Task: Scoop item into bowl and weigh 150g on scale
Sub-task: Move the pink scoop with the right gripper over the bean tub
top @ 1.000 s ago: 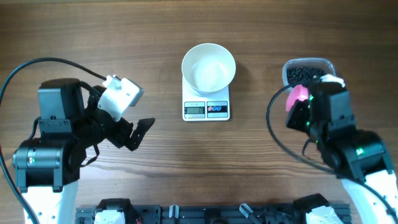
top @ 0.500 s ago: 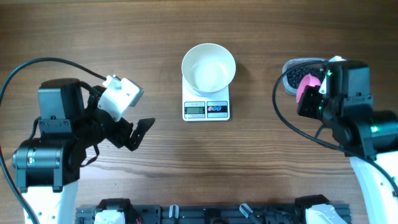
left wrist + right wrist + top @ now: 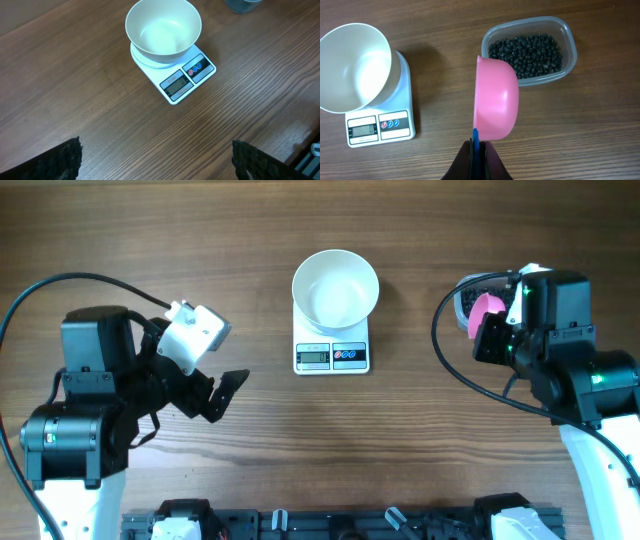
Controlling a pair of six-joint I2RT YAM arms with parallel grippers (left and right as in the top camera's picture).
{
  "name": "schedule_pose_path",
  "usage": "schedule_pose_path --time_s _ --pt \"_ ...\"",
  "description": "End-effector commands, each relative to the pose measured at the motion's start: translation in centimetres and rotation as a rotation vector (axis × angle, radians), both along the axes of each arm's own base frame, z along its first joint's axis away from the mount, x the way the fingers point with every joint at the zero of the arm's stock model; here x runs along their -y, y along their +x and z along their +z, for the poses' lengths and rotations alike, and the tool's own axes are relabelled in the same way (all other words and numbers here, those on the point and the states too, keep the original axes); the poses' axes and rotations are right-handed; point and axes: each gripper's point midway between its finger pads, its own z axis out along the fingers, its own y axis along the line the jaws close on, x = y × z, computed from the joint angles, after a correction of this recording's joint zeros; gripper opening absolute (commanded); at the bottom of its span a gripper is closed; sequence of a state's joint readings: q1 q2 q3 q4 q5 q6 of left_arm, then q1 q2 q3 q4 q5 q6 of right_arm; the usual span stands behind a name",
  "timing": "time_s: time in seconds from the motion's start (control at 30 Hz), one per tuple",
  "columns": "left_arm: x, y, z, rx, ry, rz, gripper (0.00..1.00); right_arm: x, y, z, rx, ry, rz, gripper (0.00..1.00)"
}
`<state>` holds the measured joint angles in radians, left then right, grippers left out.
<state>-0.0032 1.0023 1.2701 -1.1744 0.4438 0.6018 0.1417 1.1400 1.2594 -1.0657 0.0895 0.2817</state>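
A pink scoop tipped on edge, clear plastic tub near it, wooden table

Black-jointed arms on white bases — looping black cables, a white camera block, a black left hand

Overhead looked straight down, covering the work area. Left wrist cam looked down at a slant, right wrist near top-down, both at similar mid-range. All three shared the bowl on the scale. Whole tub only in right wrist.
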Motion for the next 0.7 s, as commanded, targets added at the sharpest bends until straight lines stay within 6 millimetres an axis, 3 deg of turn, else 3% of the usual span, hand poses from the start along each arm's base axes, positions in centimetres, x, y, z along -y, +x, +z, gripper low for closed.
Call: schedule_pose_path --time_s 0.0,0.4,0.53,0.67 --pt "0.2 0.1 0.9 0.030 -0.007 -0.021 1.00 -0.1 0.2 0.9 0.021 0.002 0.020 0.04" --pt "0.2 0.1 0.9 0.030 -0.007 -0.021 1.00 1.0 1.0 -0.4 -0.023 -0.095 0.020 0.04" --pt "0.2 0.1 0.9 0.030 -0.007 -0.021 1.00 2.9 2.1 -0.8 -0.026 -0.194 -0.044 0.04" --pt "0.2 0.1 0.9 0.030 -0.007 -0.021 1.00 3.1 4.3 -1.8 -0.036 -0.296 0.049 0.04"
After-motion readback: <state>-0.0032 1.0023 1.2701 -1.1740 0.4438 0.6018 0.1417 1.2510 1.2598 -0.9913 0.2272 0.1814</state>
